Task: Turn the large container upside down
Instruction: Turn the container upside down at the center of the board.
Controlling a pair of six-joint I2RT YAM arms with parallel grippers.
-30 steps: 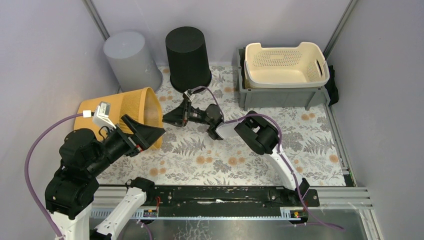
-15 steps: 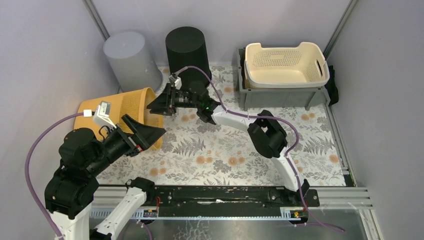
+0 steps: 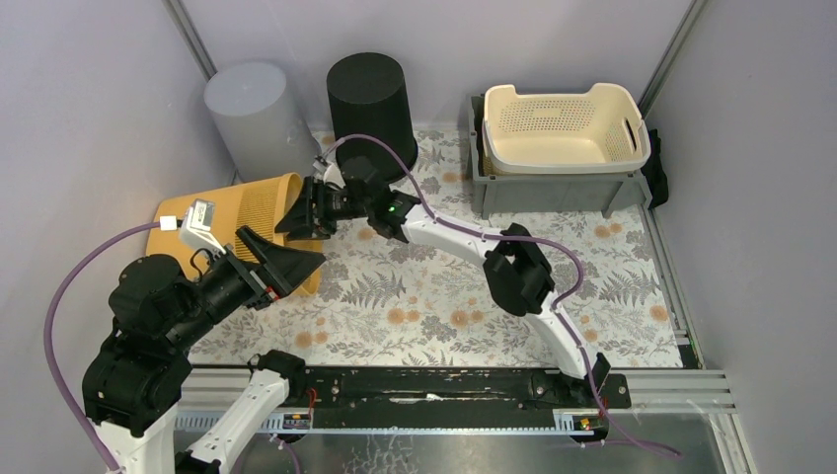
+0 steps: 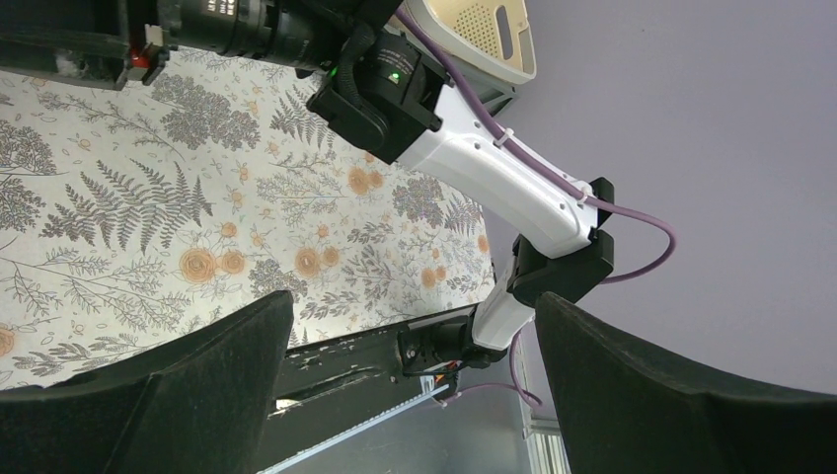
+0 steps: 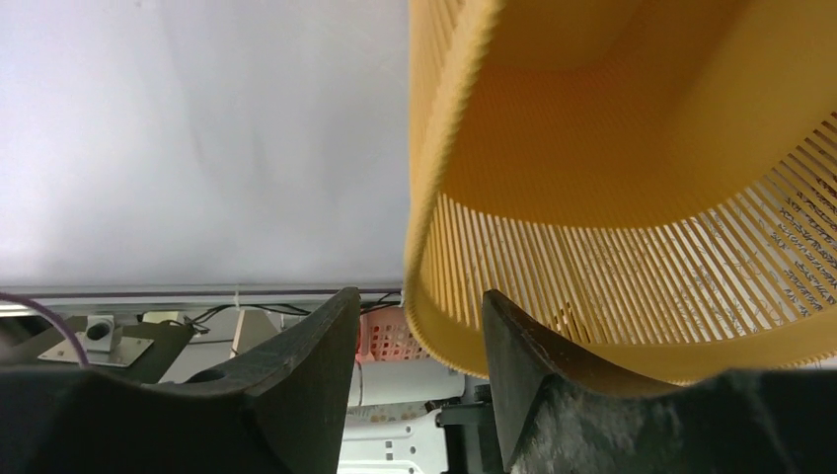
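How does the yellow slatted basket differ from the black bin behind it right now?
The yellow basket lies on its side; the black bin stands wide end down. The yellow basket's wall is slatted, the black bin's solid. The right claw straddles the yellow basket's rim; nothing grips the black bin. Both are round and tapered.

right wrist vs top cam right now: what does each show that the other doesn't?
Right wrist only: the slatted inside of the yellow basket, its rim between the open fingers of the right gripper, a gap on each side. Top only: the grey bin, black bin, cream basket in a grey crate, and the left gripper open near the yellow basket. Both: the yellow basket, right gripper at its rim.
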